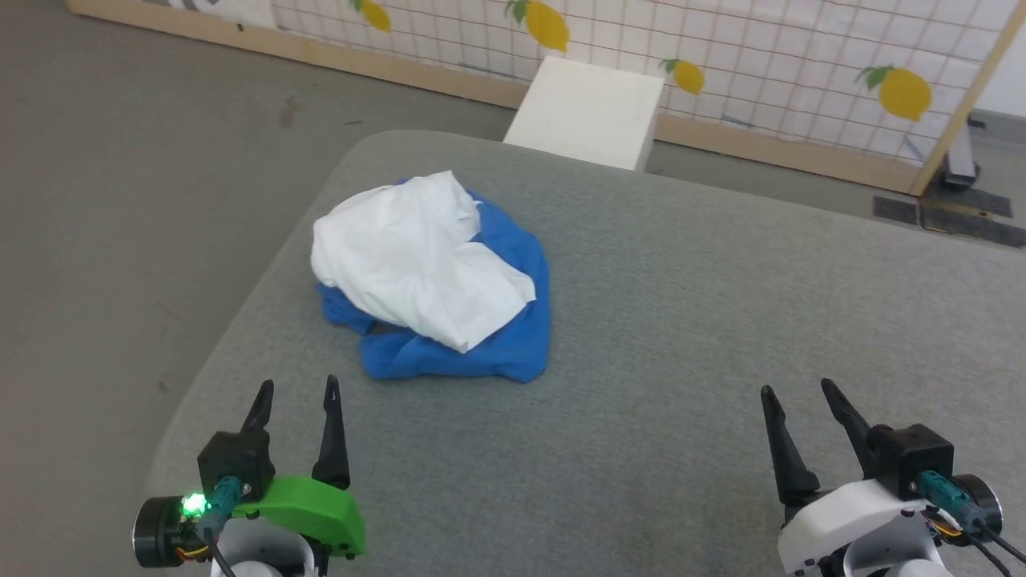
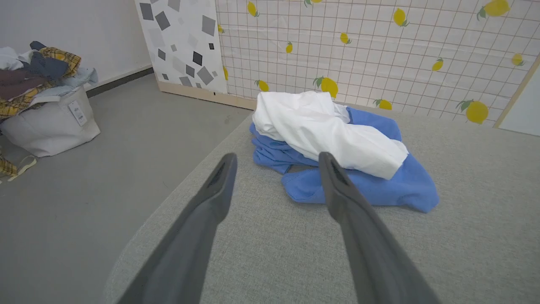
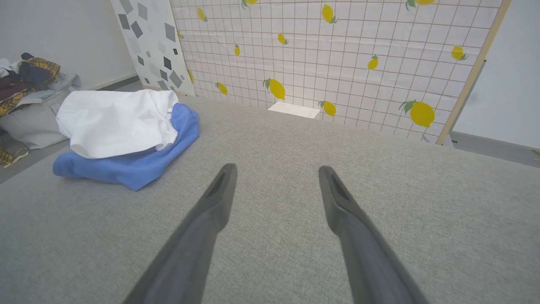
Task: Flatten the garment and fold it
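The garment point(image 1: 425, 264) lies in a crumpled heap on the desk point(image 1: 681, 320), in its far left part, close to the left edge and not far from the far left corner. White cloth is bunched on top, and blue cloth spreads out under it at the near and right sides. Both pairs of fingers are released and empty. The left fingers point(image 1: 331, 433) hover over the near left part of the desk, a little short of the heap. The right fingers point(image 1: 787, 449) are over the near right part, well apart from it.

I judge the garment to be light, soft and limp. It will keep no shape when lifted, it will hang and drag, and several layers may come up together if the pinch goes too deep. It looks neither fragile nor slippery. The grey cover of the desk probably gives some friction, so dragging may make new wrinkles.

The best place to take hold seems to be the blue edge at the near side, which lies low and free, facing the left fingers. The loose white corner at the near right of the heap could serve for a second hold. Where the neckband, hem and sleeves are, I cannot tell.
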Available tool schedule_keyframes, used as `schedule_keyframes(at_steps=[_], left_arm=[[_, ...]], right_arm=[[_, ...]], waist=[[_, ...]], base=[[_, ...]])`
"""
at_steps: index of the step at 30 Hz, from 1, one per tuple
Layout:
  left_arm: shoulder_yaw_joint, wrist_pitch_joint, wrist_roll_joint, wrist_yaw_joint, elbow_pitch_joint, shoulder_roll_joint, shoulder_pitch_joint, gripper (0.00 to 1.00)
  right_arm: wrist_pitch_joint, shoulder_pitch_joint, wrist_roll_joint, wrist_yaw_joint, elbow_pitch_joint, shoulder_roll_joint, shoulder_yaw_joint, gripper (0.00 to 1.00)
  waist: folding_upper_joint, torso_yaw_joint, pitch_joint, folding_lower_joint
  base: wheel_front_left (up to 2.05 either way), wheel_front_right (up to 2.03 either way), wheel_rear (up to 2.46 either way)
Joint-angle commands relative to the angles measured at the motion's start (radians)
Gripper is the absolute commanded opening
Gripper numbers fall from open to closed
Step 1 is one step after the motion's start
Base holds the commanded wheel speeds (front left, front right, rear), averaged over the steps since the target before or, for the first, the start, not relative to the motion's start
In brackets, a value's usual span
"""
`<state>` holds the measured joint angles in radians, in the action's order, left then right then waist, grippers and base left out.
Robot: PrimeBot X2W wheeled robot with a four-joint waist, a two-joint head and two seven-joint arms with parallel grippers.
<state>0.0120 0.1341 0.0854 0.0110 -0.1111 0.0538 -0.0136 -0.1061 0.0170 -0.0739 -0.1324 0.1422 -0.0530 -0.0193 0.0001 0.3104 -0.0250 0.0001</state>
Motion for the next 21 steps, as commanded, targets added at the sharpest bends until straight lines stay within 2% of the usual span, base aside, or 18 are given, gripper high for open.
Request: schedule_keyframes(at_steps=[1, 21], left_arm=[[-0.002, 0.01, 0.006, 0.008, -0.006, -0.001, 0.0, 1.0], [-0.003, 0.051, 0.034, 0.02, -0.051, -0.002, -0.001, 1.0]], right_arm=[[-0.01, -0.015, 0.002, 0.001, 0.007, 0.001, 0.001, 1.0], [-0.014, -0.012, -0.014, 0.001, 0.024, 0.002, 0.006, 1.0]], waist=[[-0.0001, 0.02, 0.0, -0.0001], [-0.0001, 0.109, -0.01, -0.0001]], base=[[0.0, 0.0, 0.0], [0.0, 0.0, 0.0]])
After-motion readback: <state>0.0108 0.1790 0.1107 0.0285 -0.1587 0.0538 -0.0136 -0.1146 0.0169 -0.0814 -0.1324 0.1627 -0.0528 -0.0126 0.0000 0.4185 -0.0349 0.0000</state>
